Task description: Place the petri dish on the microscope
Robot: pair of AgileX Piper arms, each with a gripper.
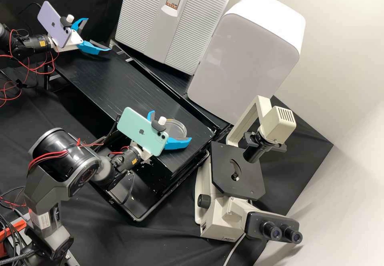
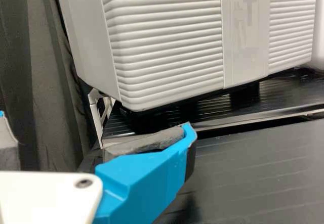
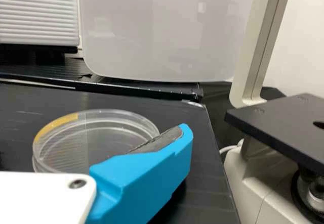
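Note:
In the high view the right gripper [image 1: 171,126] is open low over the black bench, its fingers on either side of the clear petri dish [image 1: 177,128]. The right wrist view has that gripper [image 3: 93,140] with one blue finger overlapping the edge of the petri dish [image 3: 68,145], which lies flat and bears a yellow-orange mark on its rim. The microscope's black stage [image 1: 224,166] holds no dish. At the upper left, the left gripper [image 1: 95,35] stands open and holds nothing; the left wrist view shows this gripper [image 2: 96,133] with its fingers wide apart.
Behind the bench [image 1: 116,86] stand a ribbed grey-white unit [image 1: 160,22] and a rounded white box [image 1: 244,58]. The microscope's lamp arm [image 1: 249,120] rises beside the stage, with eyepieces [image 1: 282,233] at its front. Red cables [image 1: 28,72] hang by the left arm.

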